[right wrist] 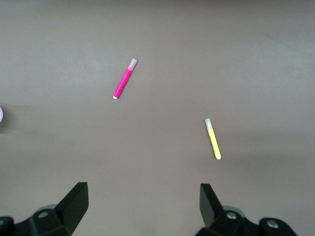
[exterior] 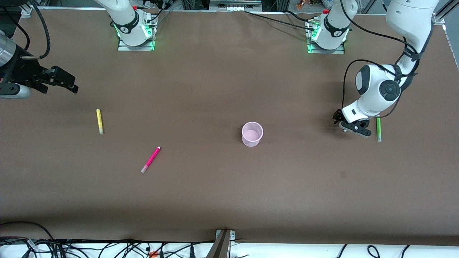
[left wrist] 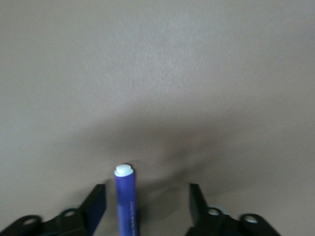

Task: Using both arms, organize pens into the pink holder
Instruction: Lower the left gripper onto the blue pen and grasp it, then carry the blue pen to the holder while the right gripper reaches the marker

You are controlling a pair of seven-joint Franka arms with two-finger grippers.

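Your left gripper (exterior: 353, 129) sits low over the brown matte table (exterior: 215, 89) at the left arm's end, just beside the thin bright green pen (exterior: 378, 129). Only its wrist camera shows you the dark purple pen (left wrist: 126, 201) with its white cap: it lies between the spread black fingers (left wrist: 96, 204), close to one and clear of the other, not gripped. The front camera hides that pen under the glossy white arm.

Your right gripper (exterior: 59, 80) hangs above the right arm's end, fingers (right wrist: 76, 201) wide apart and empty. Under it lie the slim yellow pen (exterior: 99, 121) and, nearer the front camera, the magenta-pink pen (exterior: 151, 159) with its pale tip.

The small translucent pale pink holder (exterior: 252, 133), round and slightly tapered, stands upright and empty mid-table, well apart from every pen.
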